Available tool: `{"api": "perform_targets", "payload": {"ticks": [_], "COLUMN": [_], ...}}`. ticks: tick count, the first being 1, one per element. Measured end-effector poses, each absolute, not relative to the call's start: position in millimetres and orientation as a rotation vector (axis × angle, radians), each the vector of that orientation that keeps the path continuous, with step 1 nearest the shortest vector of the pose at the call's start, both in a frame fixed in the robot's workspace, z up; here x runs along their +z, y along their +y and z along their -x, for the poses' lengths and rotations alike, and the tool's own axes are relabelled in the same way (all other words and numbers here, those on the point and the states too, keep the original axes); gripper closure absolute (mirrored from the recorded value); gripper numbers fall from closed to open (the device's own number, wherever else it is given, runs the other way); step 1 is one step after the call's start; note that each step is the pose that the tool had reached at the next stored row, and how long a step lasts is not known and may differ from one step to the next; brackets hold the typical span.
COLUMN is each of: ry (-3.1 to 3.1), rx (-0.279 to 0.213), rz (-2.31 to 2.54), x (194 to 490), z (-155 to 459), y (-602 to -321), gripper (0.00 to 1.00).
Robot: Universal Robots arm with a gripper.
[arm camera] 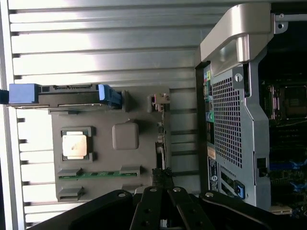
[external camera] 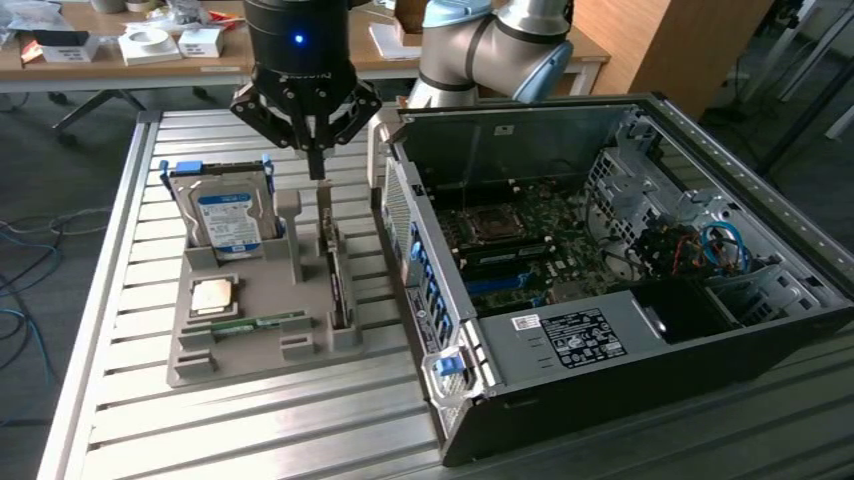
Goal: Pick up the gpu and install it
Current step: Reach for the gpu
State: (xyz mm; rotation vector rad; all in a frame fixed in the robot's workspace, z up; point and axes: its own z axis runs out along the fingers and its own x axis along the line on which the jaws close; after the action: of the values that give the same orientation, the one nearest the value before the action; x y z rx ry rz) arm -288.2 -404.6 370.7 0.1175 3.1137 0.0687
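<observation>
Around the clenched claw (external camera: 316, 168): one open case (external camera: 601, 260) close on one side, one drive (external camera: 227, 215) upright on the other, and one CPU (external camera: 214, 295) and one memory stick (external camera: 260, 323) farther off in the same tray (external camera: 254, 357). Stands on edge in that tray, directly below the tips, with nothing between: one gpu (external camera: 335, 272). Cannot tell whether tips and card touch.
</observation>
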Motion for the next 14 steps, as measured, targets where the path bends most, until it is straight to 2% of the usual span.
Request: {"api": "perform_targets", "payload": {"ticks": [14], "ry": [3.113], "rx": [0.069], "rz": [-0.126], "x": [370.6], "z": [288.2], "y": [-439.6], "gripper": [0.89]}}
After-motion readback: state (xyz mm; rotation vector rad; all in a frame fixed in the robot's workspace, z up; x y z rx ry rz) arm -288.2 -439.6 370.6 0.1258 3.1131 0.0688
